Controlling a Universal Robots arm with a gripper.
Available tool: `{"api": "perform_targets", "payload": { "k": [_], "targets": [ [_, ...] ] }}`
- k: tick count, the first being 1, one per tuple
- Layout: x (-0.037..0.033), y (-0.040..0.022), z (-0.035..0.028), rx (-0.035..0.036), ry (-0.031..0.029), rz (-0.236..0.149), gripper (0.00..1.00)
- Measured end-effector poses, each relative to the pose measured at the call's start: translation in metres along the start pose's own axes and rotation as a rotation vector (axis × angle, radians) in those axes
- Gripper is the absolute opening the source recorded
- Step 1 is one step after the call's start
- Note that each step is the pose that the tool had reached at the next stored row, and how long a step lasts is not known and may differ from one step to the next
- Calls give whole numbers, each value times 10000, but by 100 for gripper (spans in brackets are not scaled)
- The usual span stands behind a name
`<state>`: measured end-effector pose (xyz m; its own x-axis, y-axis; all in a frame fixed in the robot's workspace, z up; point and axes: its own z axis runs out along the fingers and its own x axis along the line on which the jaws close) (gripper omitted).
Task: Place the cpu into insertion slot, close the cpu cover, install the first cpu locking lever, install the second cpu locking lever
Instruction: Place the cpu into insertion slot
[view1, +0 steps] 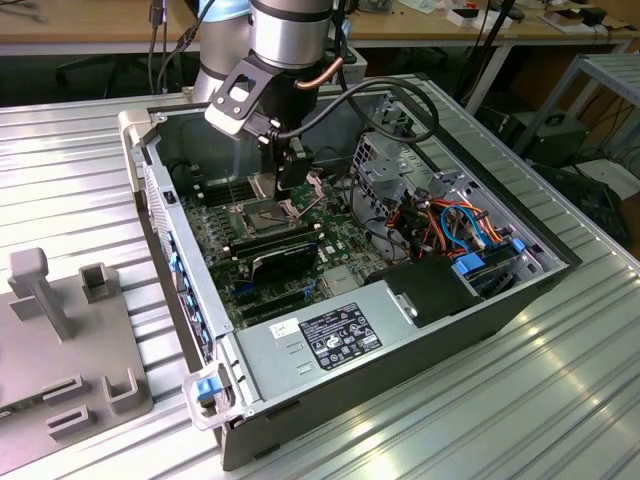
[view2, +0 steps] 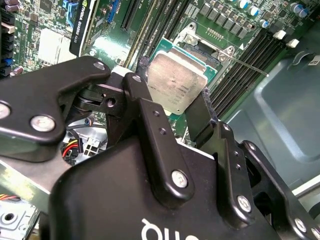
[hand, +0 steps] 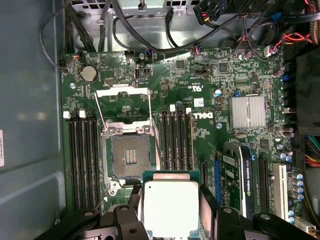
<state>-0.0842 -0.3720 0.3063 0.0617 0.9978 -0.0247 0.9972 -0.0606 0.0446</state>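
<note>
Our gripper (view2: 175, 92) pinches the cpu (view2: 176, 86) by two edges; in the first wrist view we see it just beside the bare insertion slot (hand: 131, 156), cpu cover (hand: 122, 92) standing open.

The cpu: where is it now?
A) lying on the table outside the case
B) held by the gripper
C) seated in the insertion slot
B: in the first wrist view the gripper holds the cpu by two edges, while the insertion slot lies bare.
</note>
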Motion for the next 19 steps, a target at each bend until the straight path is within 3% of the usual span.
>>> {"api": "perform_targets", "payload": {
  "k": [7, 10, 19],
  "targets": [
    [14, 7, 24, 0, 1, -2, 55],
    [124, 7, 105, -3, 5, -126, 55],
    [128, 6, 122, -3, 6, -125, 55]
  ]
}}
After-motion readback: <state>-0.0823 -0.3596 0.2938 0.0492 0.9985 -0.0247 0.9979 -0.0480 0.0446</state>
